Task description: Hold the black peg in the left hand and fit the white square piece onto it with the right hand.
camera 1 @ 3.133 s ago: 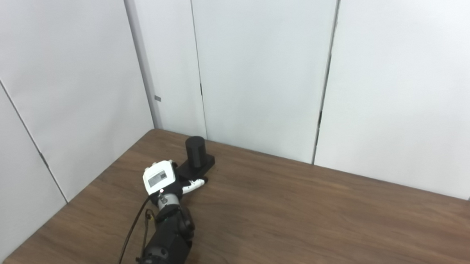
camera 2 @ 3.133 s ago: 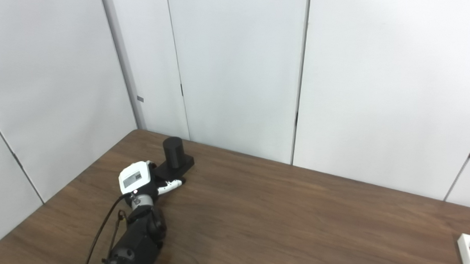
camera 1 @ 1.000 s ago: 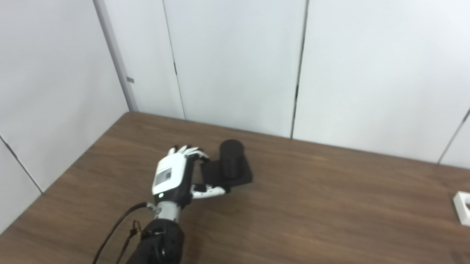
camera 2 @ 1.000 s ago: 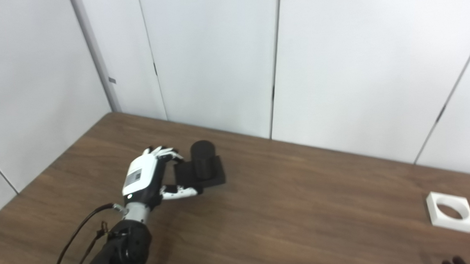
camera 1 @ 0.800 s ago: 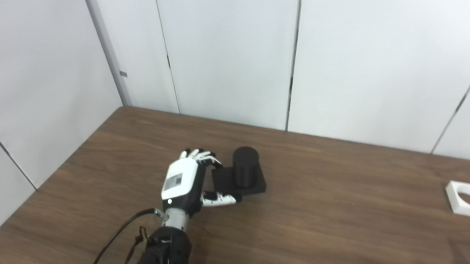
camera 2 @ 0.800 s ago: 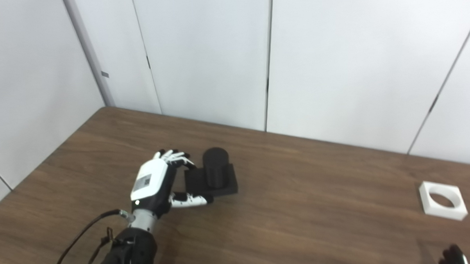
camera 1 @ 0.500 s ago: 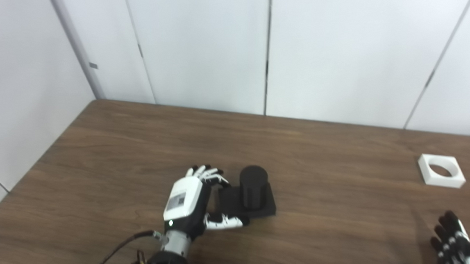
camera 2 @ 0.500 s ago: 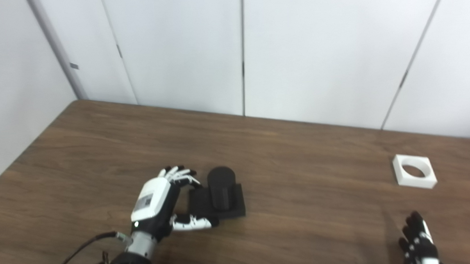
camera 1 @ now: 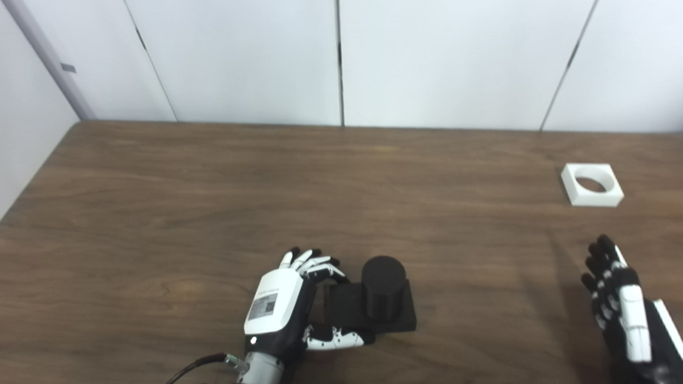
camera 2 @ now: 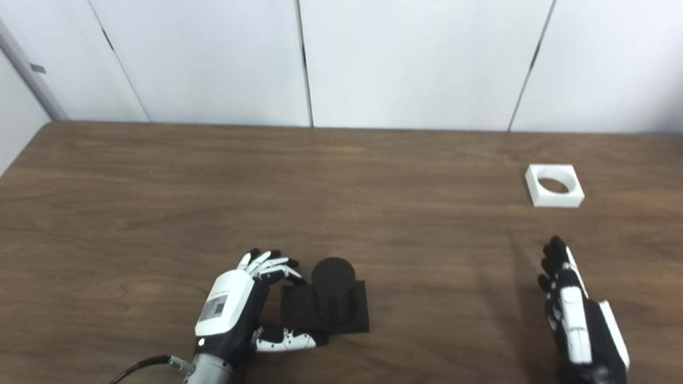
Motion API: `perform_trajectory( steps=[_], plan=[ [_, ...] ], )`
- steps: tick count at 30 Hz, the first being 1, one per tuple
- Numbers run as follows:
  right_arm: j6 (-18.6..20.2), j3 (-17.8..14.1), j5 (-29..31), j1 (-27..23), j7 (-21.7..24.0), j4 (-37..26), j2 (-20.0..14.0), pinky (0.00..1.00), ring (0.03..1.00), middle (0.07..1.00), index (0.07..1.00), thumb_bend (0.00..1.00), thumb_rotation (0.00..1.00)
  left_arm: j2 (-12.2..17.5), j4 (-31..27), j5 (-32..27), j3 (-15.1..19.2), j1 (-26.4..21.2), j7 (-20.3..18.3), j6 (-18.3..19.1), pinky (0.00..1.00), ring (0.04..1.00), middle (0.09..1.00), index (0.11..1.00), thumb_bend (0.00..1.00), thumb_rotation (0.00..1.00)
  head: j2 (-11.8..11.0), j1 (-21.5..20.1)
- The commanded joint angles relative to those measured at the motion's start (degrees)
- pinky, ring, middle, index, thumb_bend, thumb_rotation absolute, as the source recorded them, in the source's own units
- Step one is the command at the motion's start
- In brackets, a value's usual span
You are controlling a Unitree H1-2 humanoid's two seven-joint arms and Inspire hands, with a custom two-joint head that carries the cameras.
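The black cylindrical peg on its square black base is being clasped at the base's left edge by the left hand, thumb along the near edge and fingers curled at the far corner, at 6 o'clock on the dark wooden table. The white square piece with a round hole is lying flat at 2 o'clock, well apart from the right hand, at its 12 o'clock. That hand is being held empty, fingers extended and apart. The piece is judged rigid, light and smooth; its outer side walls are being recommended for the grip.
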Motion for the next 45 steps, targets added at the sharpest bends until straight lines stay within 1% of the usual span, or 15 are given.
perform_trajectory(
  steps=[1, 4, 7, 10, 12, 15, 19, 22, 26, 31, 35, 40, 45],
  plan=[
    [-0.8, -0.1, -0.2, -1.6, -0.4, -2.5, 0.7, 1.0, 1.0, 0.985, 1.0, 0.49, 1.0, -0.4, -1.0, 0.8, -0.2, -0.2, 0.4, -1.8, 1.0, 0.907, 0.806, 0.486, 0.52, 0.05, 0.5, -0.4],
    [0.1, -0.1, 0.0, -2.0, -0.7, -2.8, 0.9, 1.0, 1.0, 0.983, 1.0, 0.5, 1.0, -0.5, -0.5, 0.4, -0.4, 0.3, -0.1, -2.2, 1.0, 0.907, 0.808, 0.486, 0.52, 0.05, 1.2, -1.2],
    [0.1, 0.1, -0.5, -2.3, -1.0, -2.7, 1.1, 1.0, 1.0, 0.981, 1.0, 0.51, 1.0, -0.4, -0.1, 0.2, -0.5, 0.6, -0.4, -2.6, 1.0, 0.9, 0.806, 0.486, 0.52, 0.05, 1.6, -1.9],
    [-0.2, 0.3, -1.0, -2.4, -1.3, -2.3, 1.0, 1.0, 1.0, 0.977, 1.0, 0.53, 1.0, -0.5, 0.5, -0.3, 0.0, 0.7, -0.5, -3.1, 1.0, 0.896, 0.806, 0.486, 0.52, 0.05, 1.6, -1.9],
    [-0.1, 0.4, -1.3, -2.3, -1.3, -2.5, 0.8, 1.0, 1.0, 0.976, 1.0, 0.54, 1.0, -0.7, 0.6, -0.6, 0.5, 0.8, -0.7, -3.1, 1.0, 0.899, 0.808, 0.486, 0.52, 0.05, 2.0, -2.1],
    [-0.4, 0.4, -1.1, -2.3, -1.2, -2.5, 0.7, 1.0, 1.0, 0.976, 1.0, 0.53, 1.0, -1.0, 0.6, -0.6, 0.8, 0.8, -1.0, -2.9, 1.0, 0.902, 0.811, 0.486, 0.52, 0.05, 2.1, -2.2],
    [0.9, 0.5, -1.4, -2.4, -1.5, -2.9, 0.9, 1.0, 1.0, 0.973, 1.0, 0.55, 1.0, -1.0, 0.9, -0.4, 1.3, 0.8, -1.4, -3.1, 1.0, 0.899, 0.808, 0.486, 0.52, 0.05, 2.6, -4.0],
    [0.2, 0.5, -1.2, -2.7, -1.6, -2.6, 1.3, 1.0, 1.0, 0.973, 1.0, 0.54, 1.0, -0.6, 1.0, -0.2, 1.6, 0.7, -2.0, -3.2, 1.0, 0.895, 0.806, 0.486, 0.52, 0.05, 2.8, -5.1],
    [-0.4, 0.8, -1.4, -2.8, -1.8, -2.2, 1.6, 1.0, 1.0, 0.97, 1.0, 0.53, 1.0, -0.4, 1.0, -0.1, 2.2, 0.7, -2.4, -3.6, 1.0, 0.892, 0.805, 0.486, 0.52, 0.05, 2.7, -5.7],
    [0.5, 1.3, -1.8, -2.8, -2.0, -2.4, 1.5, 1.0, 1.0, 0.973, 1.0, 0.56, 1.0, -0.3, 1.4, 0.3, 3.0, 0.8, -2.7, -4.2, 1.0, 0.891, 0.803, 0.486, 0.52, 0.05, 2.6, -6.1],
    [0.2, 1.6, -1.8, -2.9, -2.2, -2.1, 1.6, 1.0, 1.0, 0.978, 1.0, 0.57, 1.0, -0.3, 1.7, 0.4, 3.4, 0.7, -3.0, -4.2, 1.0, 0.892, 0.803, 0.486, 0.52, 0.05, 2.2, -6.9],
    [-0.5, 1.6, -1.8, -3.2, -3.3, -1.5, 2.6, 1.0, 1.0, 0.965, 0.998, 0.56, 1.0, -0.1, 2.0, 0.6, 3.8, 0.6, -2.7, -4.6, 1.0, 0.892, 0.802, 0.486, 0.52, 0.05, 1.7, -8.0],
    [-1.2, 2.3, -3.0, -3.3, -4.2, -0.7, 2.4, 1.0, 0.996, 0.952, 0.988, 0.54, 1.0, -0.1, 2.9, 0.6, 4.2, 0.4, -2.2, -5.4, 1.0, 0.894, 0.805, 0.486, 0.52, 0.05, 0.8, -8.3]
  ],
)
